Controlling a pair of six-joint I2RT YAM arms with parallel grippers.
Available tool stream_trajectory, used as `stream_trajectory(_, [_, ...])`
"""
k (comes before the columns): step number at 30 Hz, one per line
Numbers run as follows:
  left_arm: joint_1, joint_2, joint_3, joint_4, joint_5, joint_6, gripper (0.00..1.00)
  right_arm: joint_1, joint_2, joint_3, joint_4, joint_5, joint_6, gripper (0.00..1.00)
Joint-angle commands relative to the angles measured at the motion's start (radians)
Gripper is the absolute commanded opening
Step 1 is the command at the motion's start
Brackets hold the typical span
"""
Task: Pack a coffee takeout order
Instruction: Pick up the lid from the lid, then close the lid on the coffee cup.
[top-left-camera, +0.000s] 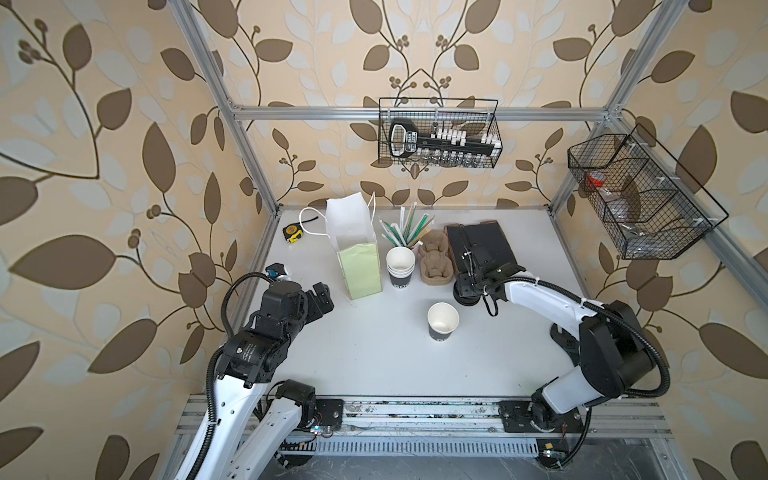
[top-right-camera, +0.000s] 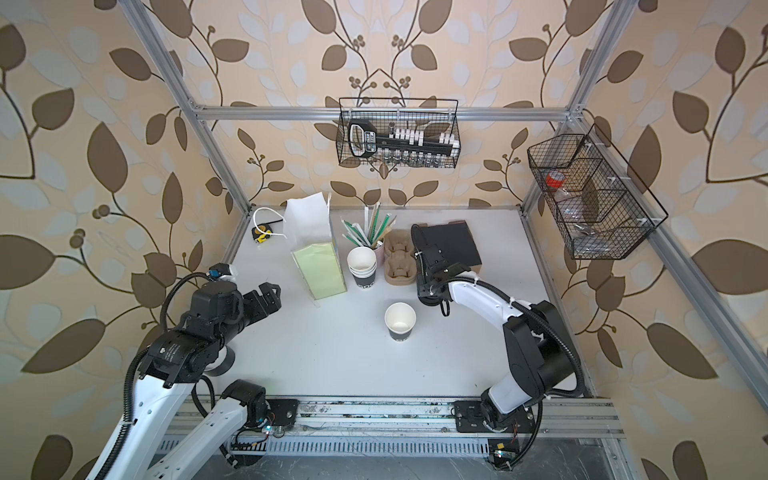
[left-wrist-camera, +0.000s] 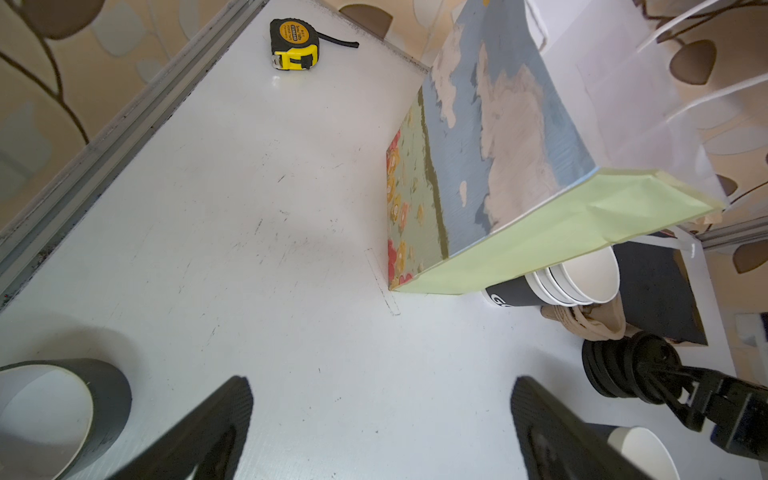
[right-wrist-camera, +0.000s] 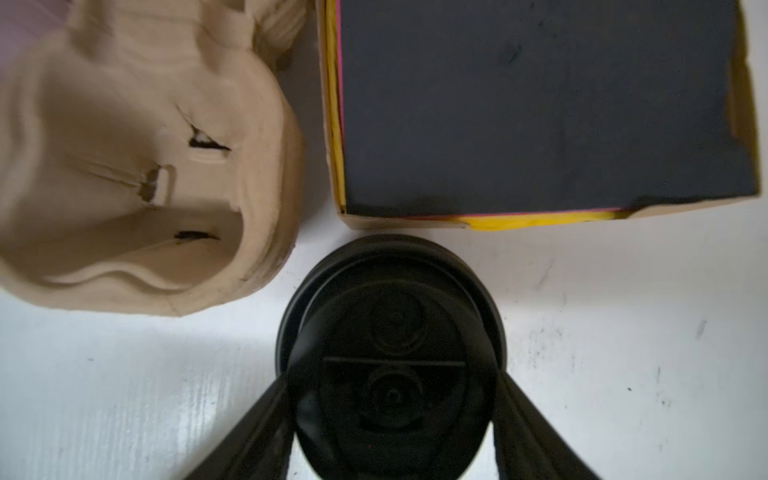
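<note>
One black paper cup (top-left-camera: 443, 322), white inside, stands open and alone mid-table, seen in both top views (top-right-camera: 400, 321). The tan cup carrier (top-left-camera: 434, 259) lies behind it, beside a box holding the dark sheet (right-wrist-camera: 540, 104). In front of the box sits a stack of black lids (left-wrist-camera: 615, 365). My right gripper (right-wrist-camera: 390, 382) is over that stack, its fingers (right-wrist-camera: 266, 415) pressed against both sides of the top lid (right-wrist-camera: 390, 332). My left gripper (left-wrist-camera: 380, 382) hangs open over bare table at the left, left of the paper bag, holding nothing.
A tall paper bag (top-left-camera: 357, 249) stands open at the back, with stacked cups (top-left-camera: 400, 264) and a holder of straws (top-left-camera: 405, 228) to its right. A yellow tape measure (top-left-camera: 292, 232) lies at the back left. A dark roll (left-wrist-camera: 54, 415) sits near my left gripper. Wire baskets (top-left-camera: 440, 133) hang on the walls.
</note>
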Motion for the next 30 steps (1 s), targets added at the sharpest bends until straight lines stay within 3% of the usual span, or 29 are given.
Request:
stream_trajectory(1, [-0.008, 0.004, 0.016, 0.006, 0.0, 0.011, 0.99, -0.003, -0.039, -0.016, -0.033, 0.011, 0.008, 0.65])
stream_trajectory(5, [-0.008, 0.004, 0.016, 0.007, 0.003, 0.011, 0.99, 0.027, -0.124, -0.012, -0.075, 0.014, 0.01, 0.64])
stream_trajectory(14, [-0.008, 0.001, 0.015, 0.008, 0.01, 0.01, 0.99, 0.263, -0.316, 0.037, -0.22, -0.029, 0.052, 0.65])
stream_trajectory(20, [-0.008, -0.005, 0.013, 0.007, 0.01, 0.01, 0.99, 0.409, -0.308, 0.048, -0.293, -0.007, 0.079, 0.64])
stream_trajectory(30, [-0.008, -0.008, 0.014, 0.007, 0.008, 0.009, 0.99, 0.468, -0.233, 0.047, -0.323, 0.008, 0.084, 0.63])
